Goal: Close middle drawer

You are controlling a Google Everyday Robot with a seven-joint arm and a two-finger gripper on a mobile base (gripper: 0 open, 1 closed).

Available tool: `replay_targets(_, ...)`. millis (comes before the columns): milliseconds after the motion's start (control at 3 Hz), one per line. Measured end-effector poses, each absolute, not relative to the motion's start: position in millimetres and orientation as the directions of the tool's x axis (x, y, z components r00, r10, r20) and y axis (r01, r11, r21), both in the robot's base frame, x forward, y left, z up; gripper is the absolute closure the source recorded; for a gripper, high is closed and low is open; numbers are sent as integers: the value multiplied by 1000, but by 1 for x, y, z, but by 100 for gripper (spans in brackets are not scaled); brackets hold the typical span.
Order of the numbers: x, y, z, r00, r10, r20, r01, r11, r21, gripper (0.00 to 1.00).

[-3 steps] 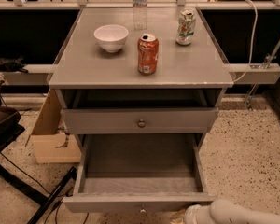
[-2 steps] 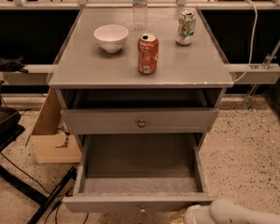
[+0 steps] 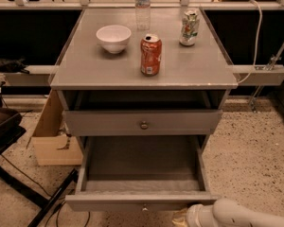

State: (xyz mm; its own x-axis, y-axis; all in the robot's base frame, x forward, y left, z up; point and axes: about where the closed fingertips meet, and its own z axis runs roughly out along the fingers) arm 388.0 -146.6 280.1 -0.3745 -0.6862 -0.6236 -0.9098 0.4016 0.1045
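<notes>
The middle drawer [image 3: 141,167] is pulled far out of the grey cabinet and its inside is empty. Its flat front [image 3: 109,201] faces me near the bottom edge, with a small round knob [image 3: 144,206] just under its middle. The top drawer [image 3: 143,122] above it sits nearly shut, with its own knob. My gripper [image 3: 182,217] is at the end of the white arm [image 3: 236,215] that comes in from the bottom right. It sits just below and in front of the right part of the middle drawer's front. The lowest drawer is out of view.
On the cabinet top [image 3: 199,70] stand a white bowl [image 3: 113,38], an orange can [image 3: 151,54], a green-white can [image 3: 189,28] and a clear bottle [image 3: 142,6]. A cardboard box [image 3: 49,134] leans at the cabinet's left. Black stand legs [image 3: 47,202] cross the speckled floor at the left.
</notes>
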Motion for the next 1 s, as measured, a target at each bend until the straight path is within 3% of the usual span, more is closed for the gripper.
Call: replay_targets(1000, 421, -148, 289, -333, -685, -647, -919, 390, 61, 100)
